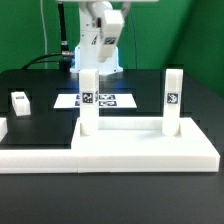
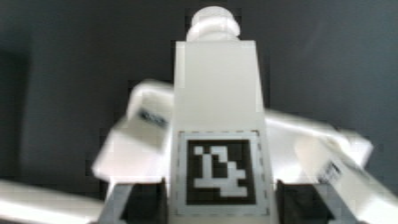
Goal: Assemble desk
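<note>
Black table (image 1: 40, 115) with a green backdrop (image 1: 190, 30) hanging behind it, pretty plain setup. Nearest the camera the white tabletop slab (image 1: 150, 148) is lying flat, and it's taking up most of the near right of the exterior view. A low white rail (image 1: 35, 155) is running along the near left, and it looks like it's butting right up against the slab's edge.

Two legs are standing upright on the far side of the slab, well apart from each other. The left leg (image 1: 88, 100) is sitting near the slab's far left corner and the right leg (image 1: 173, 100) further over to the exterior view's right. Both are showing black-and-white tags.

The gripper (image 1: 107, 22) is up in the air, holding another leg. In the wrist view that leg (image 2: 222, 100) is filling the gap between the fingers, tag (image 2: 222, 172) facing the camera and a rounded stub (image 2: 217, 18) poking out of one end. So the jaws are standing partly closed and clamping the leg, with no daylight either side.

Further back, a small white block (image 1: 20, 101) is lying off to the left. The marker board (image 1: 118, 100) is lying flat behind the legs, and the arm (image 1: 100, 25) is rising at the far end.
</note>
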You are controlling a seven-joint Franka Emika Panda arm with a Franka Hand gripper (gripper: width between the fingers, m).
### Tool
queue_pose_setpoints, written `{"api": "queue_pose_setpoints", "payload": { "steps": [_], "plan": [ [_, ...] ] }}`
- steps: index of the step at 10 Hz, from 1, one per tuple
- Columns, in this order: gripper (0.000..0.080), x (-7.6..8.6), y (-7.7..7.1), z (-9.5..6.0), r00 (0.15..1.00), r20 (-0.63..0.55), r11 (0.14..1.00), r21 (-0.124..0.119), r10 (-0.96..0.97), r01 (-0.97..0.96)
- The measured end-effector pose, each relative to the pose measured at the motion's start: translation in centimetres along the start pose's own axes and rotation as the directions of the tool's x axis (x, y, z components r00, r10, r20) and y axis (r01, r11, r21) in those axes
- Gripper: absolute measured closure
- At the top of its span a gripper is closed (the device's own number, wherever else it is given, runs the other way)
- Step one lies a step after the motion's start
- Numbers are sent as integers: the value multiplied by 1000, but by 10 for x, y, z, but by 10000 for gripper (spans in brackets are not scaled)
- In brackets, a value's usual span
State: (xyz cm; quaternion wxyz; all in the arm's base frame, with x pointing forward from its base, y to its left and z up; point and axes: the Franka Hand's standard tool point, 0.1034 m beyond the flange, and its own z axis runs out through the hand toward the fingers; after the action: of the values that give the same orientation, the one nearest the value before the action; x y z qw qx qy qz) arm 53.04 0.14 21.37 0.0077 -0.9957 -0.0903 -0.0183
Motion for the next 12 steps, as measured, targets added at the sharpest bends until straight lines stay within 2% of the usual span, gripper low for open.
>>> {"api": "queue_pose_setpoints", "payload": {
  "steps": [1, 2, 3, 4, 6, 7, 8, 9, 10, 11, 12],
  "plan": [
    [509, 16, -3, -1, 998, -57, 1000, -12, 9, -10],
    [509, 37, 7, 1, 988, -154, 999, -44, -2, -5],
    [509, 43, 13, -2, 980, -197, 998, -54, 4, -15],
    [509, 46, 16, -4, 958, -287, 997, -79, -16, -8],
    [509, 42, 20, 2, 931, -365, 995, -102, -26, -12],
    [509, 55, 14, 2, 899, -437, 993, -115, -16, -38],
    [509, 73, 6, 12, 881, -473, 990, -131, -23, -45],
    [509, 92, 3, 14, 846, -533, 986, -151, -27, -64],
    [509, 111, -6, 21, 811, -585, 984, -161, -31, -78],
    [509, 125, -11, 23, 772, -633, 981, -181, -58, -75],
    [509, 122, -3, 22, 735, -673, 974, -210, -84, -82]
  ]
}}
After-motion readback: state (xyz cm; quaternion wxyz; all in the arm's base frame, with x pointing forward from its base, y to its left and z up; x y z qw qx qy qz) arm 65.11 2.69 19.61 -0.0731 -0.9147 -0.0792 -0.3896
